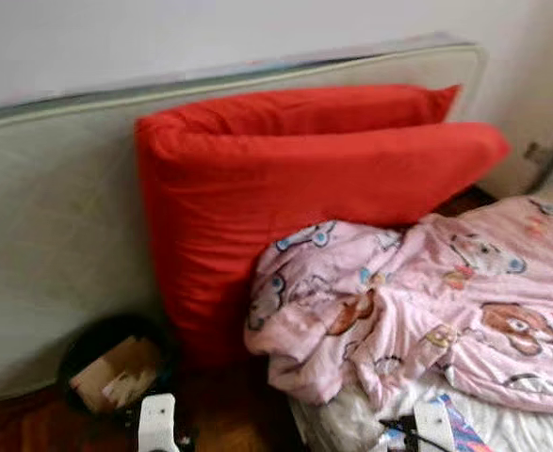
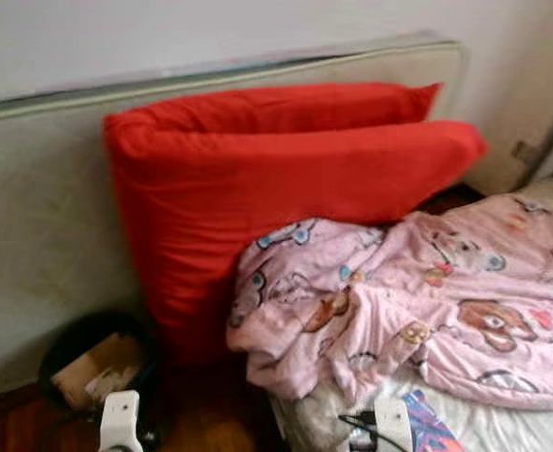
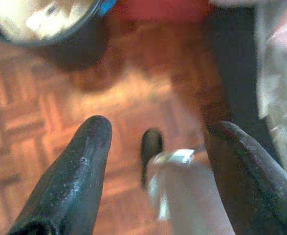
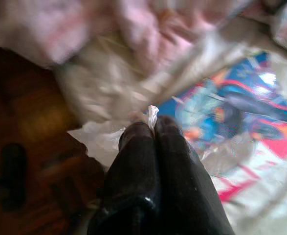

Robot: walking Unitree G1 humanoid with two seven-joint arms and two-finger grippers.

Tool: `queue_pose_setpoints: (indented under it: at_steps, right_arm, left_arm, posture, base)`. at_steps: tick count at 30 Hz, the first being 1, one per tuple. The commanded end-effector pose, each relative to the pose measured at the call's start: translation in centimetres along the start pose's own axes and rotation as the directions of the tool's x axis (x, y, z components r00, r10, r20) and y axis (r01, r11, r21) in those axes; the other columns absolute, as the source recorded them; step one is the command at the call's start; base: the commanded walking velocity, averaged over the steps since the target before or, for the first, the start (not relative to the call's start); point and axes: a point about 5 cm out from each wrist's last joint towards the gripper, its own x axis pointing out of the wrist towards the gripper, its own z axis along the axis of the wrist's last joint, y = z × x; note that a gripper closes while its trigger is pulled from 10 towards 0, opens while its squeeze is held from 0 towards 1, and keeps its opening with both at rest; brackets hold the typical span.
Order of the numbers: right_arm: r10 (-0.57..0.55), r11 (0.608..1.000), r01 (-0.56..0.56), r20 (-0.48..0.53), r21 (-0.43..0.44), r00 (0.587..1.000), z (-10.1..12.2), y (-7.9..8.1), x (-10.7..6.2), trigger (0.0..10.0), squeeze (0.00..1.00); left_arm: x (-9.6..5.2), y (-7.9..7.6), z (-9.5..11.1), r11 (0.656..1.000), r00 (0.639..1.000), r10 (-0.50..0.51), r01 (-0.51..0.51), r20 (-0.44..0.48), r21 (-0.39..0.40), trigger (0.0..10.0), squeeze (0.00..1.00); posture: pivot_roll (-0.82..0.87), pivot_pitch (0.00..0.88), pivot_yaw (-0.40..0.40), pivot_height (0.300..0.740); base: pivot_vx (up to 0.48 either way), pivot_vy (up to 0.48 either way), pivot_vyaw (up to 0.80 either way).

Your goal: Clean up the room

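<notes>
A pale mattress stands on its long edge against the wall and serves as the landmark here. Leaning against its face is one big red cushion, folded over double, its lower end down on the parquet floor. In front of the mattress and touching the foot of the cushion lies a rumpled pink blanket printed with cartoon animals — it is heaped over the corner of a low bed with a white sheet. At the base of the mattress, just beside the cushion on the robot's left, sits a round black bin holding cardboard and paper scraps.

The right gripper is over the bed's near corner, farther from the mattress than the blanket. Its two black fingers are pressed together, and a thin white plastic wrapper shows right at their tips — seemingly nipped between them, though the blur makes that hard to confirm. Under them lies crinkled clear plastic over a bright blue, red and orange printed package.

The left gripper hangs above the parquet floor in front of the mattress, near the bin, its fingers spread wide apart with nothing between them. Below it a silver leg and dark foot of the robot are blurred.
</notes>
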Motion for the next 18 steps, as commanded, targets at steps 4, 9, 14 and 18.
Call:
queue_pose_setpoints:
  at_steps: [4,9,14,18]
  right_arm:
    - [0.001,1.000,-0.001,-0.003,0.025,1.000,-0.1,-0.1,0.0,10.0,0.00]
    - [0.020,1.000,-0.020,-0.025,0.016,0.999,-0.8,0.6,-0.2,10.0,0.00]
    - [0.021,0.999,-0.020,-0.047,0.031,0.999,-1.7,1.1,-0.3,10.0,0.00]
    - [0.020,0.999,-0.019,-0.057,0.033,0.998,-2.0,1.0,-0.4,10.0,0.00]
  left_arm:
    - [0.0,-0.4,-0.1,1.000,1.000,-0.014,0.014,-0.008,0.016,10.0,0.00]
    - [0.1,-0.5,0.3,0.999,1.000,-0.021,0.021,0.001,0.038,10.0,0.00]
    - [0.1,-0.2,0.3,0.997,0.999,-0.033,0.033,-0.004,0.072,10.0,0.00]
    - [0.1,-0.1,0.5,0.997,1.000,-0.031,0.031,0.002,0.075,10.0,0.00]
  posture:
    - [0.00,0.095,-0.059,0.740]
    - [0.01,0.100,-0.033,0.740]
    - [0.00,0.091,-0.015,0.740]
    - [0.01,0.088,-0.015,0.740]
  base:
    - [0.000,0.000,0.00]
    - [0.000,0.000,0.00]
    - [0.000,0.000,0.00]
    - [0.000,0.000,0.00]
